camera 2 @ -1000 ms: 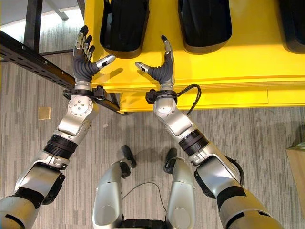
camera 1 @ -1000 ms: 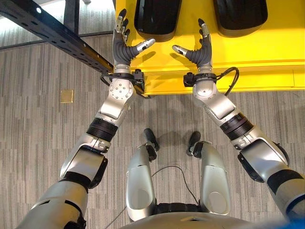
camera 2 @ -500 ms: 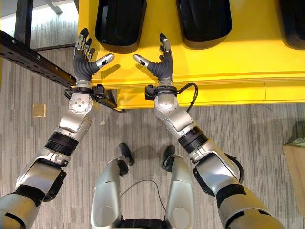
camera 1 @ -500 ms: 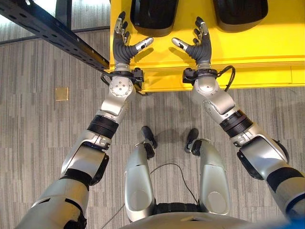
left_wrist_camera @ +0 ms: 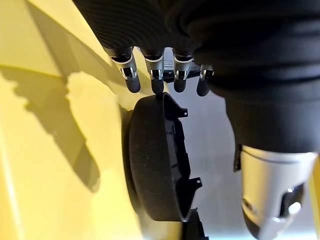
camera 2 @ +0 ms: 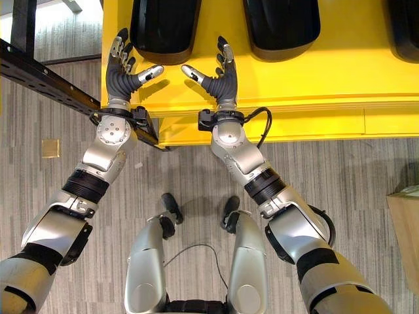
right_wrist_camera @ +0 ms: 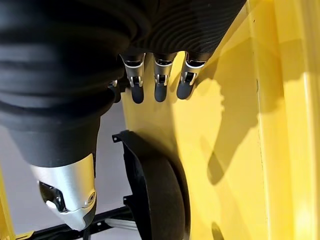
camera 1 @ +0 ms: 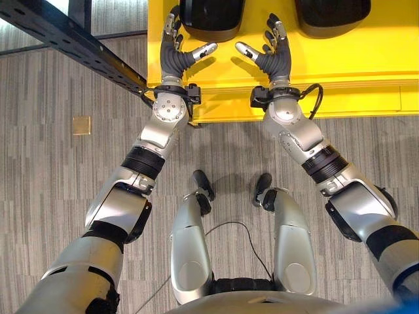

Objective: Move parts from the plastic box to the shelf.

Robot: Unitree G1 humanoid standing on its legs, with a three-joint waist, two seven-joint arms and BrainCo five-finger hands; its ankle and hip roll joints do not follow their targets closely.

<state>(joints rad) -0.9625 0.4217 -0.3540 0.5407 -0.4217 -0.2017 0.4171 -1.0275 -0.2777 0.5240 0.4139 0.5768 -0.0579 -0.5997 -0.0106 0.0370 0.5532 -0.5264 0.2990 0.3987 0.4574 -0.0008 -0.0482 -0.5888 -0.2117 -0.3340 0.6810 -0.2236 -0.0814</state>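
Observation:
A black moulded part (camera 1: pixel 211 16) lies on the yellow shelf, with a second black part (camera 1: pixel 330 13) to its right and a third (camera 2: pixel 402 26) further right. My left hand (camera 1: pixel 175 55) hovers open over the shelf's near left corner, fingers straight and thumb pointing inward. My right hand (camera 1: pixel 273 59) mirrors it, open, a short way to the right. Both hands hold nothing, and the first part's near end sits just beyond the gap between them. In the wrist views the same part (left_wrist_camera: pixel 155 160) (right_wrist_camera: pixel 155 195) shows past the straight fingers (left_wrist_camera: pixel 150 75), apart from them.
A black perforated shelf beam (camera 1: pixel 72 42) runs diagonally at the left and meets the shelf's corner beside my left wrist. A small tan square (camera 1: pixel 82 125) lies on the grey carpet. A cardboard box edge (camera 2: pixel 409 229) shows at the far right.
My left hand has come lower over the yellow shelf, and my right hand has turned a little. They stay open and empty.

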